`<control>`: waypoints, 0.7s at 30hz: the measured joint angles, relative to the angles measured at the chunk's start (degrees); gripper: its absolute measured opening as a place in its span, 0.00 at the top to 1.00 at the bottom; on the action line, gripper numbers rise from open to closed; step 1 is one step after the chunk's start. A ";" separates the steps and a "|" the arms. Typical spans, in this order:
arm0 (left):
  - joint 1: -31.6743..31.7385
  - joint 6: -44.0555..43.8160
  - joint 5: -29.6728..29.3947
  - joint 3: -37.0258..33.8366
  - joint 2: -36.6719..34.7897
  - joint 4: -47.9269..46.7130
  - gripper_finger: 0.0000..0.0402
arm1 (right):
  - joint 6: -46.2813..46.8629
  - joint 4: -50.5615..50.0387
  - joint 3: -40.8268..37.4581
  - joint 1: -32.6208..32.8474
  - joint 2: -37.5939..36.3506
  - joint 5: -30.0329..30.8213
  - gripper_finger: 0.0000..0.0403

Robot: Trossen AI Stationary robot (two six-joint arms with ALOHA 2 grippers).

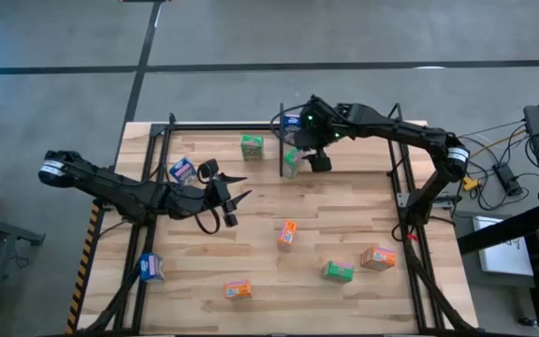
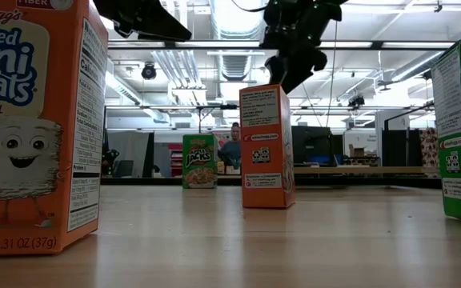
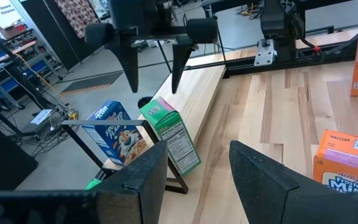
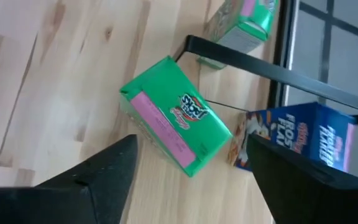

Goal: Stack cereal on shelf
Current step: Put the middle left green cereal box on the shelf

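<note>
High view: right gripper sits at the far side of the table, over the shelf, just right of the black divider; jaws spread wide, nothing between them. Right wrist view shows its fingers apart w/ a green cereal box below, tipped over at an angle, narrow top end up, the top's long side running diagonally across the board, one end against the divider foot; a blue Frosted Flakes box stands just beside it, and a second green box is on the other side of the divider.

Left gripper hovers left of centre, pointing right toward the shelf; jaws part-open, holding nothing. Left wrist view: its fingers frame the green box leaning against the divider, blue box next to it, right gripper hanging above.

Loose boxes in high view: blue box near the left gripper, lying tilted; blue box near left, at table edge; orange box mid-table, long axis near-to-far; orange box near edge; green box standing upright; orange box just right of it.

Low view: an orange Mini-Wheats box stands upright close to the camera; a person is far back in the room.
</note>
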 joint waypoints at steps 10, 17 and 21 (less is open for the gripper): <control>0.00 -0.42 0.05 0.00 0.00 0.02 0.61 | -2.93 0.41 0.00 0.13 3.66 0.14 0.28; 0.00 -0.42 0.08 0.00 0.17 -0.02 0.61 | -4.37 2.21 0.00 0.15 3.66 0.08 0.29; 0.00 -0.42 0.08 0.00 0.17 0.00 0.61 | -4.56 2.72 0.00 0.15 3.64 0.08 0.29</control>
